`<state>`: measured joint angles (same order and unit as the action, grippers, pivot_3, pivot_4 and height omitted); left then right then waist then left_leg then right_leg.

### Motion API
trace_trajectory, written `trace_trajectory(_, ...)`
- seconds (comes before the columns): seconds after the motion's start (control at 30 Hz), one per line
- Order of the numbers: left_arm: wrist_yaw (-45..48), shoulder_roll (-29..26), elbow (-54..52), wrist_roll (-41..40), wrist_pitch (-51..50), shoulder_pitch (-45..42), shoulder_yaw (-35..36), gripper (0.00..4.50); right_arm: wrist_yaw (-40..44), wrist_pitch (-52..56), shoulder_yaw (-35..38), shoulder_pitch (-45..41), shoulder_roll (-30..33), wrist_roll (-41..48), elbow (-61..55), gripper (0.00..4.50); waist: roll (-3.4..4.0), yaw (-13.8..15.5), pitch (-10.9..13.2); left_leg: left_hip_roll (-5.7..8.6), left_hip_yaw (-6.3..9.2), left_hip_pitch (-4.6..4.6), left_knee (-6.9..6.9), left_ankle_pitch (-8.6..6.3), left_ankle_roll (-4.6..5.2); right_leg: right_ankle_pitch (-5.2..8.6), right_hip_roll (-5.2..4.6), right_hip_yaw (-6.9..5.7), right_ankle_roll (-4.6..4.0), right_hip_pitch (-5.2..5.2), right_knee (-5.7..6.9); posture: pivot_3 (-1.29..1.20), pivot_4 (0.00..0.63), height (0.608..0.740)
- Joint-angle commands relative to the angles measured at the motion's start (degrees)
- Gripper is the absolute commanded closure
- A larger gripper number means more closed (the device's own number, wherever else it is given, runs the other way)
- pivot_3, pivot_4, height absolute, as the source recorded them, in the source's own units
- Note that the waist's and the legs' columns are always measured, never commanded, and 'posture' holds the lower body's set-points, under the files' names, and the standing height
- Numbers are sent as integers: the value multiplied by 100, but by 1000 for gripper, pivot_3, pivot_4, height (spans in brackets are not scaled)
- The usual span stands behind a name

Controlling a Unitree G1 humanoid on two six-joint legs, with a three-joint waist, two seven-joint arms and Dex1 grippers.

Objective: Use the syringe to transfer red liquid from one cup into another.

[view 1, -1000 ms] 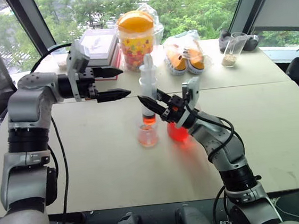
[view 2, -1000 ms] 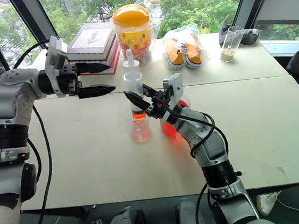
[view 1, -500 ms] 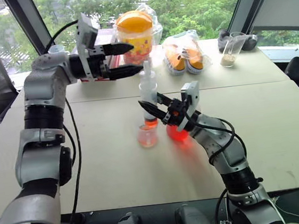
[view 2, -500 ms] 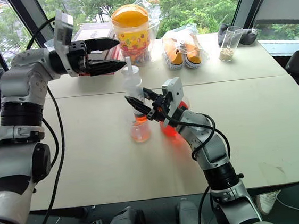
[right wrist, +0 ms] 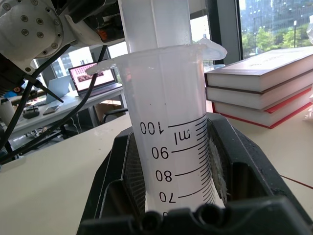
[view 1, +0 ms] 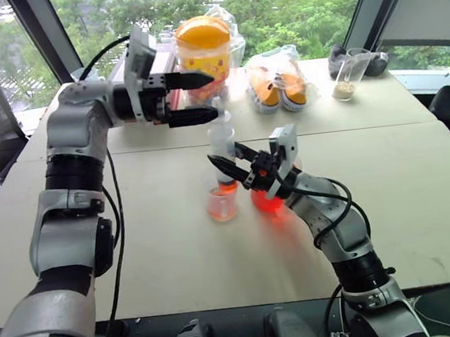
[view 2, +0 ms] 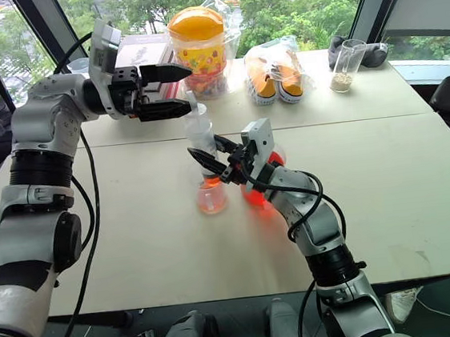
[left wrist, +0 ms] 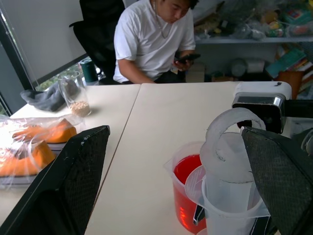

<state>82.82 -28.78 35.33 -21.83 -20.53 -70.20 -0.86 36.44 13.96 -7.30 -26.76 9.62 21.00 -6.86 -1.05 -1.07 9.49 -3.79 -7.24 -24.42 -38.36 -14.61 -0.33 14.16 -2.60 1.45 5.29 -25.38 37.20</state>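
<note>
The syringe stands upright, its orange-red tip down in the small pale pink beaker. My right gripper is shut on its clear barrel, just above the beaker. Red liquid shows low in the barrel. The wide cup of red liquid stands right behind my right gripper, beside the beaker. My left gripper is open and level, one finger on each side of the white plunger's top ring, not touching it. The red cup sits just beyond the ring.
At the table's far side are stacked books, an orange-lidded candy jar, a plastic bag of orange items and a tall clear cup with beige grains. A person sits past the table's right end.
My left arm swung up and to the right, bringing its open gripper from left of the syringe to around the plunger's top. The right gripper moved down slightly, holding the barrel.
</note>
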Motion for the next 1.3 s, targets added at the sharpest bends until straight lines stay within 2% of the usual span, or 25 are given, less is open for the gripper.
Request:
trace_trajectory(0.03, -134, 128, -14, 58, 114, -225, 12, 313, 44, -40, 4, -107, -23, 61, -228, 3103, 0, 2, 0, 0, 0, 0, 0, 0, 0, 0, 0, 0, 0, 0, 0, 0, 150, 740)
trace_trajectory(0.13, -100, 210, -23, 109, 209, -164, -71, 1342, 51, -28, -12, -115, -21, 60, -239, 3103, 0, 10, 0, 1, 0, 0, -1, 0, 0, 0, -1, 0, 0, 2, -1, 0, 150, 740)
trace_trajectory(0.33, 46, 268, -132, 75, 132, -108, -113, 4427, 14, 145, 7, -227, -53, 138, -381, 3103, 0, 1, 0, 1, 1, 2, -3, 0, 0, 0, -1, 0, 0, 2, 2, 0, 150, 740)
trace_trajectory(0.87, 294, 185, -672, 93, 25, 268, -263, 4471, -151, 479, 177, -724, -321, 396, -426, 3103, 0, -3, 0, 0, 3, 0, -1, 0, 0, 0, 1, 0, 0, 1, 1, 0, 150, 740)
trace_trajectory(1.3, 247, 164, -1109, 87, -185, 690, -406, 4471, -238, 669, 419, -1024, -260, 474, -511, 3103, 0, -5, 0, 0, 3, 0, -1, 0, 0, 0, 0, 0, 0, 1, 2, 0, 150, 740)
